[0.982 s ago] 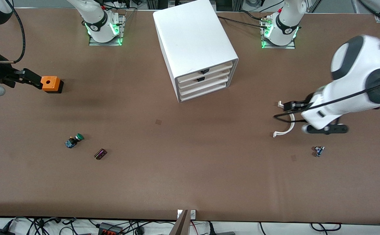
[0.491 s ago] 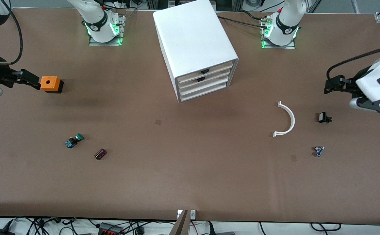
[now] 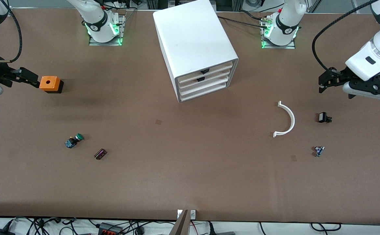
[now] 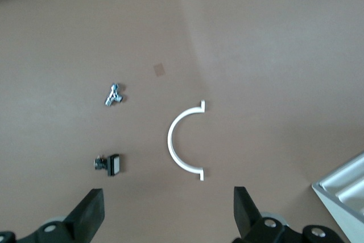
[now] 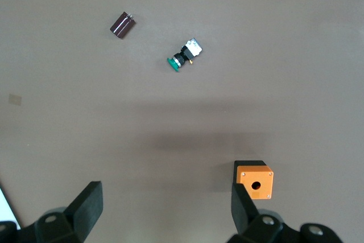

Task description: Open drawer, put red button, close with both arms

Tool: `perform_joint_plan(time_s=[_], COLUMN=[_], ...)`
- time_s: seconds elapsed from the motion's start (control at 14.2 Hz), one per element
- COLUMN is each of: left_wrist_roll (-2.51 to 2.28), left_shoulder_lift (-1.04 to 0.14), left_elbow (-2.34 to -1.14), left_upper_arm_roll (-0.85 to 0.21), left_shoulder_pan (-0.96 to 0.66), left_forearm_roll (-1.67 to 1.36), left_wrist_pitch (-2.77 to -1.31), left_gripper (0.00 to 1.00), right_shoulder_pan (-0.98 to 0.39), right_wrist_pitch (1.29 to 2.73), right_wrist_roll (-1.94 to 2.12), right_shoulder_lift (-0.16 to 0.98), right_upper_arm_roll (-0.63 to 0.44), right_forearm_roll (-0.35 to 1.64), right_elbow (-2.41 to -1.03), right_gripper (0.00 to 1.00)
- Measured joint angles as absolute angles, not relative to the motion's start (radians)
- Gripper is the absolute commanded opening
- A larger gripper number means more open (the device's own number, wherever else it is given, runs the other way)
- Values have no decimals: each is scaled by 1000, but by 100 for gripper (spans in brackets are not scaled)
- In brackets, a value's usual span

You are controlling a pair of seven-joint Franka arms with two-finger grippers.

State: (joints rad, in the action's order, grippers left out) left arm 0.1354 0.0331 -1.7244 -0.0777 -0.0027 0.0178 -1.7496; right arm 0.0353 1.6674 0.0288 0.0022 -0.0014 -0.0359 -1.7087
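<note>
The white cabinet (image 3: 194,42) stands between the arms' bases, and all its drawers are pushed in. The drawer (image 3: 216,76), second from the top, carries a small black handle (image 3: 200,79). No red button shows in any view. My left gripper (image 3: 323,83) hangs open and empty over the table at the left arm's end; in its wrist view the left gripper (image 4: 168,211) has only bare table between the fingers. My right gripper (image 3: 24,75) is open and empty over the right arm's end, and the right gripper (image 5: 165,203) has one finger beside the orange box (image 5: 255,180).
The orange box (image 3: 49,83) sits at the right arm's end. A green-capped button (image 3: 74,140) and a dark cylinder (image 3: 100,154) lie nearer the camera. At the left arm's end lie a white arc (image 3: 287,120), a black part (image 3: 323,117) and a small blue part (image 3: 319,150).
The left arm has swung away from over the white arc toward its end of the table, uncovering the black part. The right gripper has stayed beside the orange box.
</note>
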Motion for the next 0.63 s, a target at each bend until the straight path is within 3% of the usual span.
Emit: perform_joint_plan(time_s=[0.63], left_wrist_roll=[136], left_shoulder_lift=[30], left_elbow=[-1721], left_upper_arm_roll=[-64], left_shoulder_pan=[0], left_forearm_roll=[18], left_wrist_pitch=[-1680], left_gripper=[100], right_shoulder_pan=[35], right_wrist_pitch=[1678], right_wrist_roll=[29], right_shoulder_lift=[0], right_upper_arm_roll=[-2], right_forearm_roll=[-36], right_elbow=[-1719], right_gripper=[100])
